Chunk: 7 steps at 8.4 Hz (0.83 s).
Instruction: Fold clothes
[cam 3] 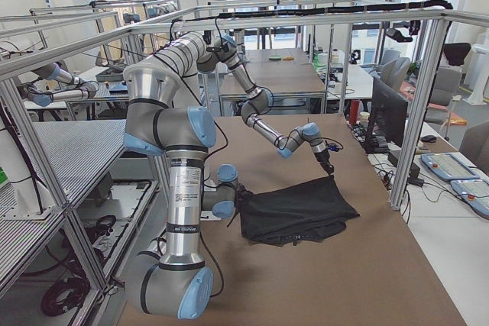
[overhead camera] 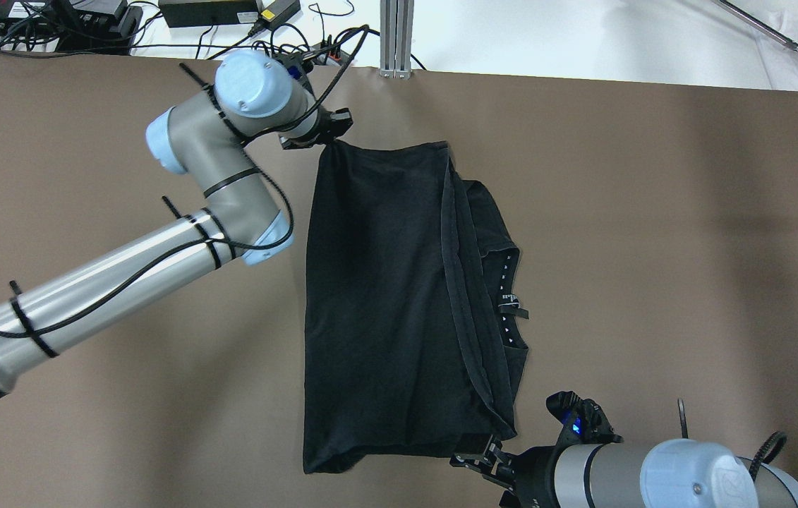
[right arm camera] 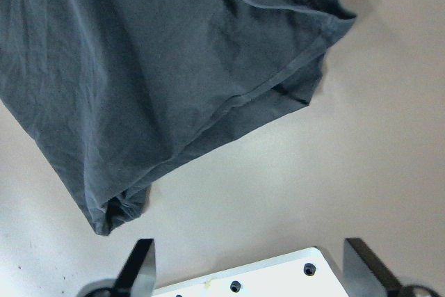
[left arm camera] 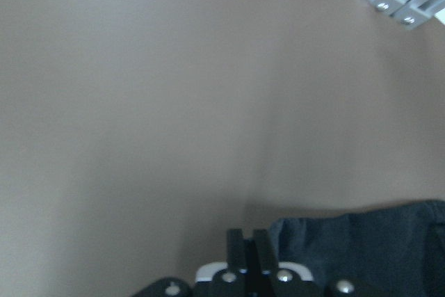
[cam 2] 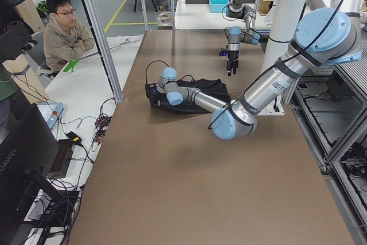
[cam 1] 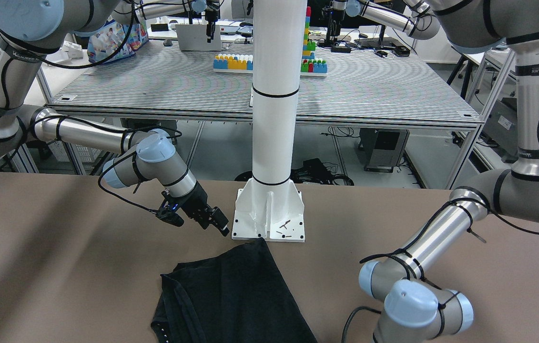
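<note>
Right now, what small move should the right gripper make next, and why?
Probably ease the open right gripper forward onto the black garment's near hem corner and close. Its fingers stand wide with the cloth just ahead, not between them, while the left gripper is shut at the far corner.

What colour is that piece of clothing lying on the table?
The garment is black, with small white dots along one edge; the overhead view shows it best.

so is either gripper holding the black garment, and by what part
The left gripper appears pinched on the black garment's far left corner; the right gripper is open and empty.
</note>
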Available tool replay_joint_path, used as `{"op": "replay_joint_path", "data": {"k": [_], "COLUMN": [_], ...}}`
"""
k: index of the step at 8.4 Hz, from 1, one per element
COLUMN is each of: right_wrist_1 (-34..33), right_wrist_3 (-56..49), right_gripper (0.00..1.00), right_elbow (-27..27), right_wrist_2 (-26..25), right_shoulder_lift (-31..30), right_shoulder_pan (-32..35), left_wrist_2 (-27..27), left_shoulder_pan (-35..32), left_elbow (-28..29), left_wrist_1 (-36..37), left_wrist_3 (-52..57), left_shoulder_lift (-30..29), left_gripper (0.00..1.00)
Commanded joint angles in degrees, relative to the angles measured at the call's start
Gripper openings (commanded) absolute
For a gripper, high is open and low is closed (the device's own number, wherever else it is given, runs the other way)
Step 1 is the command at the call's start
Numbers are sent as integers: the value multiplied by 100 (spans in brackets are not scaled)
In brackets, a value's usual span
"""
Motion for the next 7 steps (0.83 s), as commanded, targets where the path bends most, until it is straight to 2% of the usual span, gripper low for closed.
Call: {"op": "replay_joint_path", "data": {"k": [1,2,3,5,6,7], "right_wrist_1": [0,-9,-148,-675,-729,-912], "right_wrist_3": [-138,-199,-217,-444,-1107,-1453], "right_gripper": [95,95,95,95,95,94], "right_elbow": [-11,-11,-20,-55,-281,-327], "right_wrist_2": [-65,-161,-180,-425,-417,-417], "right_shoulder_lift": [-4,-22,-22,48,75,66], "right_shoulder_pan": [62,62,105,229,229,264], "left_wrist_2": [58,127,128,137,128,119], "left_shoulder_pan": [14,49,41,-29,-186,-214], "left_elbow": [1430,1598,1591,1512,1390,797], "left_wrist_1": [-185,-508,-528,-520,-511,-502], "left_wrist_3": [13,13,57,144,398,548], "left_shoulder_lift": [-1190,-1201,-1183,-1148,-1000,-424], "left_gripper": [0,0,98,100,100,100]}}
